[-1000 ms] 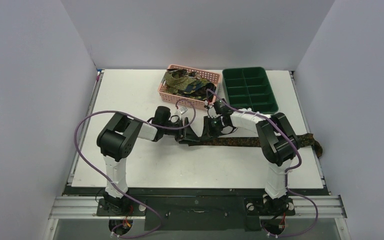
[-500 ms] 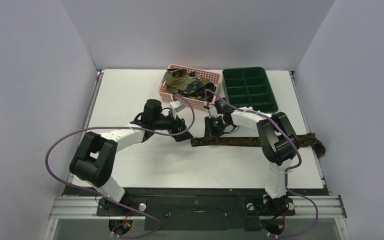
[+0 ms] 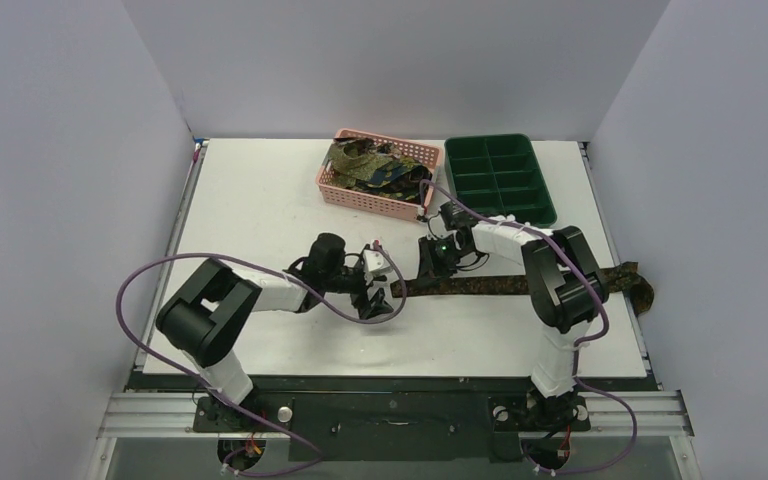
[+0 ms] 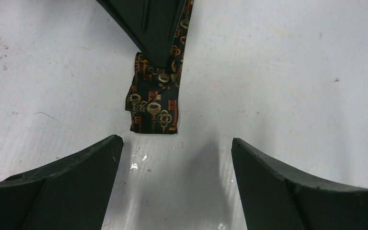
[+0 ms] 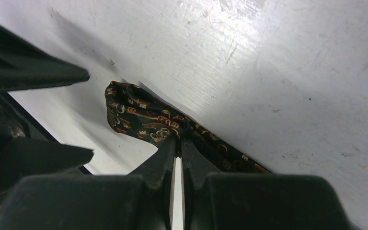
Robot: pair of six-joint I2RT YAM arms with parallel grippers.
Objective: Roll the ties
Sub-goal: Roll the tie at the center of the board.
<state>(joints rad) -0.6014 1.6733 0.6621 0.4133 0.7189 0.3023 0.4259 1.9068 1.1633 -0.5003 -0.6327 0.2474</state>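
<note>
1 tie (image 4: 153,110) laid flat: right tool (image 5: 178,143) clamped on its end, left tool (image 4: 176,142) spread wide, empty.

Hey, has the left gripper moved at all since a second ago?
Yes. In the top view the left gripper has shifted toward the near edge of the table, away from the pink basket, and sits open by the end of the tie.

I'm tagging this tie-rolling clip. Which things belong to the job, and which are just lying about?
Job: laid-out tie; heaped ties in the pink basket; right gripper, shut on the laid-out tie; left gripper, open at its end.
Lying about: pink basket; green tray.
</note>
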